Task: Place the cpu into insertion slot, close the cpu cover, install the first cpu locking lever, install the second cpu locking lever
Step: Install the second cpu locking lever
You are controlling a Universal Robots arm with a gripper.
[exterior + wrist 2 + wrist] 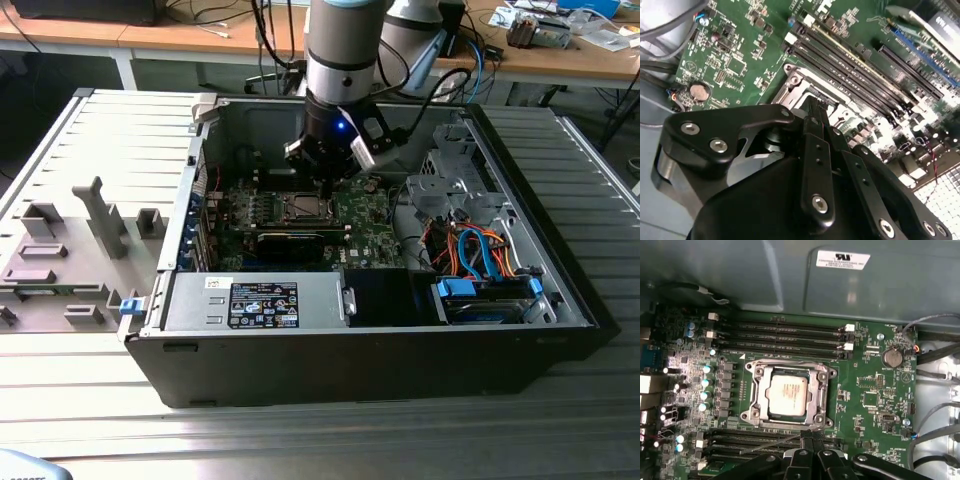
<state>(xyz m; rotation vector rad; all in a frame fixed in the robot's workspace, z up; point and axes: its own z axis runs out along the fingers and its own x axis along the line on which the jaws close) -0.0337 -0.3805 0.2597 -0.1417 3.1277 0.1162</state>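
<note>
First wrist view: silver-topped cpu [785,395]

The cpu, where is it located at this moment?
In the first wrist view the cpu lies flat in the insertion slot on the green motherboard, framed by the silver cpu cover, between rows of long black memory slots.

Cpu [786,396] in insertion slot [754,396], cpu cover [823,395] over it.
</note>
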